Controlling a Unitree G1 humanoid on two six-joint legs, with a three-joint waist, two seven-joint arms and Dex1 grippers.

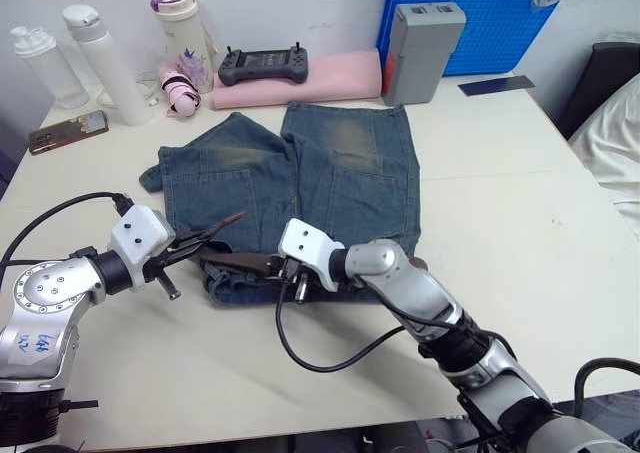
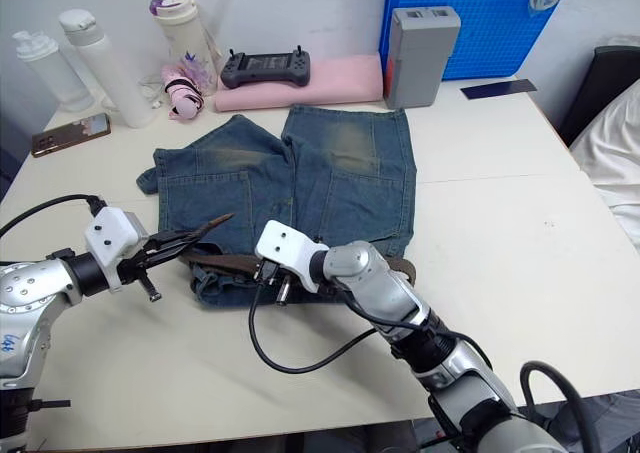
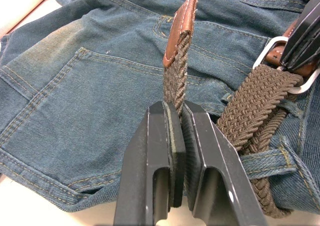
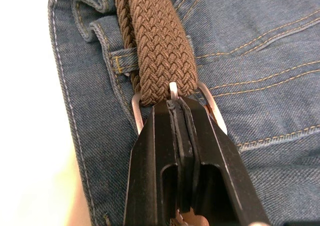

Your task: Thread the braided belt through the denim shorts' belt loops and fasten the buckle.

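The denim shorts [image 1: 300, 188] lie flat on the worktop [image 1: 520, 223], the braided belt [image 4: 157, 46] running along their waistband; the left hand [image 3: 178, 136] is pressed together on the strap just behind its leather tip, the right hand [image 4: 182, 118] pinching the buckle [image 4: 172, 104]; the weave looks limp and stretchy, so gripping at the stiffer leather end should steer it best.
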